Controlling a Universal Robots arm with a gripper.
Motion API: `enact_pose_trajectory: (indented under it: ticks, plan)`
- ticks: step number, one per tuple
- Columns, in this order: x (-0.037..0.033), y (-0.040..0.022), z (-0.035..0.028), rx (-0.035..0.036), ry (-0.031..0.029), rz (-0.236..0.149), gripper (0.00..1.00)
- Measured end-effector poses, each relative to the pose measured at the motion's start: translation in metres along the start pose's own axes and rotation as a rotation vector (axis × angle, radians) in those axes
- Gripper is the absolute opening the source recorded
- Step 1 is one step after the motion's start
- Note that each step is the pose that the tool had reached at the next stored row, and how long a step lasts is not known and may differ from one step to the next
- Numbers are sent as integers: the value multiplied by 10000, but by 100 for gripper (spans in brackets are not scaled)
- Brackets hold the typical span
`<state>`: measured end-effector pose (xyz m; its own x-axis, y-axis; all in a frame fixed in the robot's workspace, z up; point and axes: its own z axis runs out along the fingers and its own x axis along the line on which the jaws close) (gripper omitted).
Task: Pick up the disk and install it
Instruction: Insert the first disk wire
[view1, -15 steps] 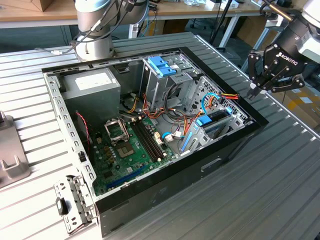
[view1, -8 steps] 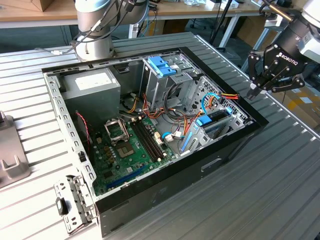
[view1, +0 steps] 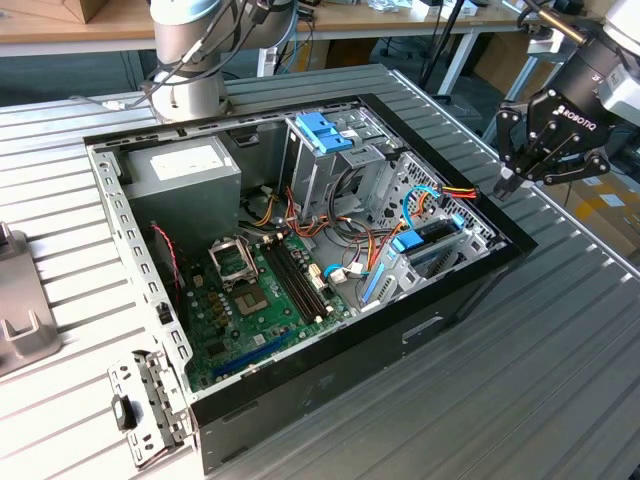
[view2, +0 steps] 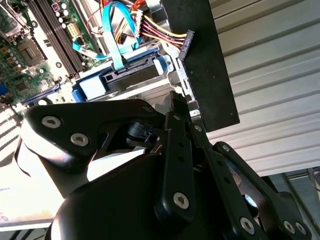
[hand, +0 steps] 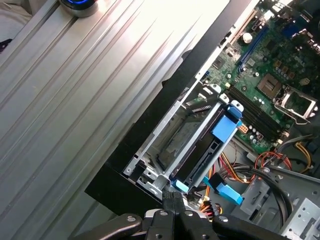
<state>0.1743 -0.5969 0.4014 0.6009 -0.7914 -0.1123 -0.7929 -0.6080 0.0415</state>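
Where the disk (hand: 200, 150) sits in its bay, I see a dark body with blue rails; my gripper (view1: 525, 160) hovers above, fingers closed, holding nothing

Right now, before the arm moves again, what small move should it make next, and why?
Probably a short move inward over the case, toward the disk. In the exterior view the gripper hangs shut and holding nothing, just outside the case rim on that view's right. The disk lies in the corner bay there, apart from the gripper. Go gently: a blue cable is plugged in at the disk.
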Motion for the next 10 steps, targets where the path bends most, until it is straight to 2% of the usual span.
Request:
enact_pose_trajectory:
  ticks: [2, 10]
  plan:
    - [0, 0, 0, -25, 9, -214, 11]
    - [0, 0, 0, -69, 26, -612, 11]
